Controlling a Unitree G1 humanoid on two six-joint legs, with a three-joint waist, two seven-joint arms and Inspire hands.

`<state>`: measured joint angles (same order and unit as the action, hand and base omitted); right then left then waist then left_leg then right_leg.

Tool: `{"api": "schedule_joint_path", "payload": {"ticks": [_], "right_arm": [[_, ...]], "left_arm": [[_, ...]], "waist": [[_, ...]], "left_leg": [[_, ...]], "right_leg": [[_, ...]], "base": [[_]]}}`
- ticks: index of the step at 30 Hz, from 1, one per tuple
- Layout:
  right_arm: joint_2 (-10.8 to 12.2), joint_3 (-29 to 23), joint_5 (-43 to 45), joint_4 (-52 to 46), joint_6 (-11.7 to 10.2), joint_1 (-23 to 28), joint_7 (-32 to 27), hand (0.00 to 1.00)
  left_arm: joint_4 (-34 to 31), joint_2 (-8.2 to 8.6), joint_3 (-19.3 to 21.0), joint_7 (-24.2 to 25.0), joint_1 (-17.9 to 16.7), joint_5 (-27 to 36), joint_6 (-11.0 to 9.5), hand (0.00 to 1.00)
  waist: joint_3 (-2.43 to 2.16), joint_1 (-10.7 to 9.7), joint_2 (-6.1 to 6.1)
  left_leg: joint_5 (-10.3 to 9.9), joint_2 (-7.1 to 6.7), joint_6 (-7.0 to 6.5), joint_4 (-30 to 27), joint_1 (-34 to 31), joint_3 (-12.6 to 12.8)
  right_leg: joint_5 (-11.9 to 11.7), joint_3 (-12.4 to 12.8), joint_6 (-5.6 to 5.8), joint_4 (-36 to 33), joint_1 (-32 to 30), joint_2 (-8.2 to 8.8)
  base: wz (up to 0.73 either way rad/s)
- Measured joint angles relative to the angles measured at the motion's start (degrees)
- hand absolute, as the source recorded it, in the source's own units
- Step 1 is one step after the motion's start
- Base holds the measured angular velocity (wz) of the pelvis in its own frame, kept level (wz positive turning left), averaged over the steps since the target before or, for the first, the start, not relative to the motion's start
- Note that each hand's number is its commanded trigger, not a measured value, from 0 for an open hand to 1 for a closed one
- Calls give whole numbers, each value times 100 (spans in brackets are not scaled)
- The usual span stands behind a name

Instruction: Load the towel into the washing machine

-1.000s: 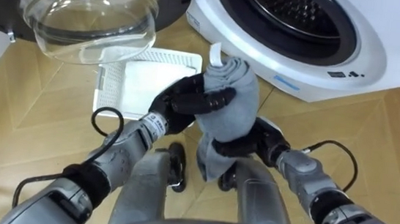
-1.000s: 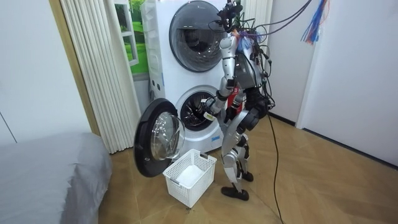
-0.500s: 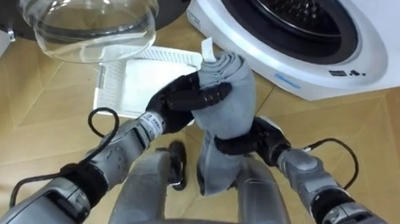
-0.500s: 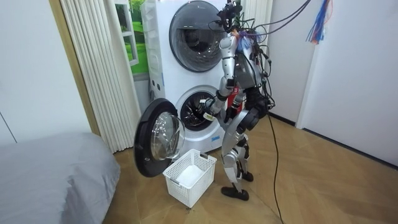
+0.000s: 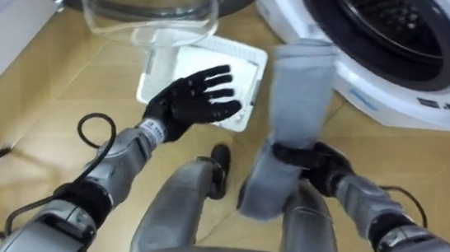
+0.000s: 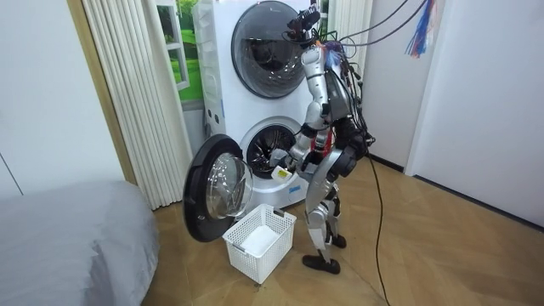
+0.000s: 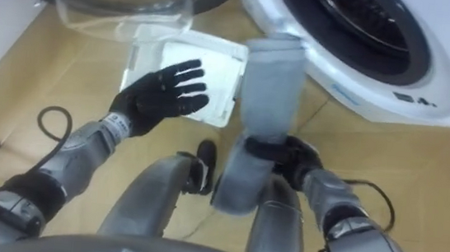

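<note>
We see the robot standing close in front of the washing machine [image 5: 394,88], the lower of two stacked units, its white front ring and dark drum mouth lying far and to the right. The round door [image 5: 150,3] hangs open to the far left, showing its clear glass bowl.

The right hand [image 5: 321,162] has its fingers wrapped tightly round the middle of the grey towel [image 5: 299,92]. The upper half of the towel stands up from that grip as a flat column. Its top edge lies across the near part of the machine's white front, outside the drum. The lower half droops from the hand in front of the robot's legs.

The left hand [image 5: 194,98] holds nothing. Its palm faces down and its fingers are spread wide and straight, and it hovers above a white lattice basket [image 5: 248,103] that sits on the wooden floor [image 5: 63,86] below the open door. Something pale lies inside the basket, but we cannot tell what it is.

In the room view the robot stands upright, facing the machines. The basket [image 6: 259,242] sits beside its feet and a grey bed [image 6: 68,229] lies at the room view's left.
</note>
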<state>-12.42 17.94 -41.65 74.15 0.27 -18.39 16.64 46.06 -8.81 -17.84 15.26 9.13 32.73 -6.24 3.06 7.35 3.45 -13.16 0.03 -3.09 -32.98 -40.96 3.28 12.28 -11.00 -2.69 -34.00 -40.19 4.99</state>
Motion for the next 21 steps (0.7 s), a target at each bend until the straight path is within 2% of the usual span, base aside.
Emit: {"api": "schedule_joint_path", "payload": {"ticks": [5,8,12,14,21], "right_arm": [[-157,-169,-1428,423,346,-392,378,100],[-181,-299,-2046,476,472,-482,522,100],[-292,-538,-2387,490,568,-590,558,100],[-422,-598,-2662,490,608,-779,544,100],[-629,-811,-3436,285,610,-1197,448,100]], "left_arm": [[108,-19,-3,-292,-54,-736,230,0],[102,-14,-7,-425,-77,-877,268,0],[103,-16,-9,-634,-83,-879,294,0],[101,-18,-10,-725,-35,-878,313,0],[-211,-104,-40,-861,-209,-885,398,0]], "waist": [[22,108,10],[41,135,20],[65,167,26],[81,205,4],[100,226,-33]], "left_leg": [[163,-155,-15,85,-114,-214],[240,-228,-30,135,-145,-300],[279,-319,-56,163,-174,-314],[316,-375,-68,181,-267,-302],[328,-389,-80,126,-399,-193]], "right_leg": [[14,-200,-4,23,-26,135],[21,-313,1,14,-42,226],[84,-319,27,-84,-121,331],[112,-303,33,-193,-262,405],[127,-241,43,-342,-479,457]], "base": [[26],[25],[12],[7],[-1]]}}
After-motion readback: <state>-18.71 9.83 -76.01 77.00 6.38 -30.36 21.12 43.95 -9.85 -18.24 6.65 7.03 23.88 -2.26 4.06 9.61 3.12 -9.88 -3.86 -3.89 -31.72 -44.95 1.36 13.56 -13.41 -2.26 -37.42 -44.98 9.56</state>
